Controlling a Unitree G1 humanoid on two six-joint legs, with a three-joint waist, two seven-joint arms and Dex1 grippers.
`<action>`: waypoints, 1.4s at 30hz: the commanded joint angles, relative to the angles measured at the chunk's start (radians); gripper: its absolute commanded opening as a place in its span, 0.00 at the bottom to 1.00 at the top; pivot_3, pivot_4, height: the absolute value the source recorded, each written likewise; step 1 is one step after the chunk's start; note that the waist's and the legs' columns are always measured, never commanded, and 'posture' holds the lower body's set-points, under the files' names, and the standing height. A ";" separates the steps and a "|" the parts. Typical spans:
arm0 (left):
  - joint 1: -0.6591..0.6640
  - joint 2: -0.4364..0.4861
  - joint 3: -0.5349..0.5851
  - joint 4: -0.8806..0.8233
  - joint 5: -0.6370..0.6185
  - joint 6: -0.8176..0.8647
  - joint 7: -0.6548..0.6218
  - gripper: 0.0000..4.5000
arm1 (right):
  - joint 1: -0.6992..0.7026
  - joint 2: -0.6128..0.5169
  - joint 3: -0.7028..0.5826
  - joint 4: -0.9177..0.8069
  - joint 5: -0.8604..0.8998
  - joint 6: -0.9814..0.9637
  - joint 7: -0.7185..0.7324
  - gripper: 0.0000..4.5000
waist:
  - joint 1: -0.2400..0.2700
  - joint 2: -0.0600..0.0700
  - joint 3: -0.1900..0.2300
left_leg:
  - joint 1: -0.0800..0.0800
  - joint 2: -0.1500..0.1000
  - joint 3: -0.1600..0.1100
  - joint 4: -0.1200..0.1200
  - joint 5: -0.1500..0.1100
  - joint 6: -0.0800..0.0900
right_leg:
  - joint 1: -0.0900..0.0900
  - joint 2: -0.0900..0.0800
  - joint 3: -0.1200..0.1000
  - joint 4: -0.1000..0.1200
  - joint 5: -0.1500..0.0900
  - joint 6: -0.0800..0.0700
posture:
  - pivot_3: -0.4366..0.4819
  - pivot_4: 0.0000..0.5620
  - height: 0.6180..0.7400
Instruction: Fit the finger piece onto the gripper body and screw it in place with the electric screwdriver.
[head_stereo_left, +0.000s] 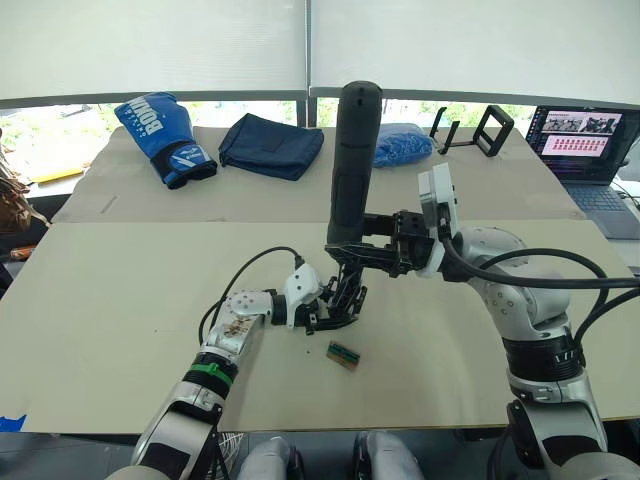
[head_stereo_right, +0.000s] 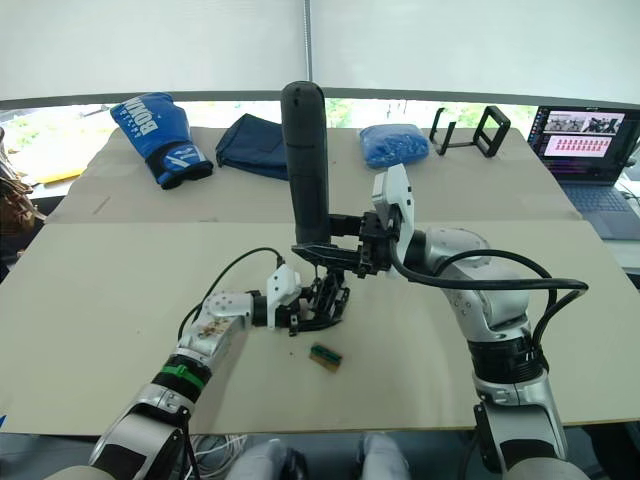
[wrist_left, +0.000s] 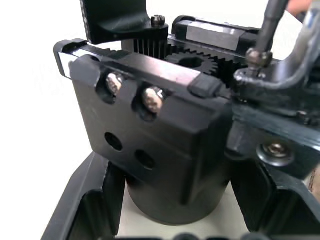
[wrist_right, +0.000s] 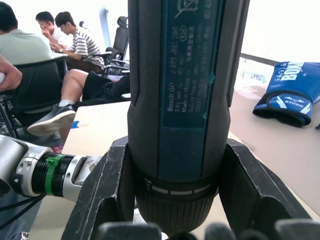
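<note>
A blue boxing glove (head_stereo_left: 160, 135) lies at the worktop's (head_stereo_left: 110, 300) far left corner. Mid-worktop, the left gripper (head_stereo_left: 322, 312) clamps the gripper body (head_stereo_left: 343, 292); the right gripper (head_stereo_left: 362, 243) clamps the electric screwdriver (head_stereo_left: 352, 165) upright above it. A laptop (head_stereo_left: 590, 140) sits far right.

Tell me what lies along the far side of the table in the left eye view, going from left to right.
Blue boxing glove → dark blue folded cloth → blue crumpled bag → small black stand → open laptop. The upright electric screwdriver crosses in front, between the cloth and the bag.
</note>
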 joint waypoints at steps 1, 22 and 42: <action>-0.003 0.000 -0.005 0.012 0.013 -0.013 0.009 0.53 | -0.010 -0.007 -0.011 -0.045 0.010 -0.025 0.001 0.42 | 0.000 0.000 0.000 | 0.000 0.000 0.000 0.000 0.000 0.000 | 0.000 0.000 0.000 0.000 0.000 0.000 | 0.48 0.27 1.00; -0.010 -0.016 0.001 0.032 0.016 -0.013 0.017 0.53 | 0.047 0.004 0.046 -0.039 -0.058 -0.054 -0.040 0.42 | 0.002 0.000 0.000 | 0.004 0.000 -0.001 0.000 0.000 0.000 | 0.005 -0.001 0.000 0.000 0.000 0.000 | 0.48 0.27 1.00; -0.019 -0.023 0.007 0.058 0.014 -0.023 0.015 0.53 | 0.117 -0.006 0.075 -0.036 -0.048 0.019 -0.099 0.42 | 0.004 0.000 -0.005 | 0.009 0.000 -0.002 -0.001 0.000 0.001 | 0.008 -0.002 0.000 0.000 0.000 0.000 | 0.48 0.27 1.00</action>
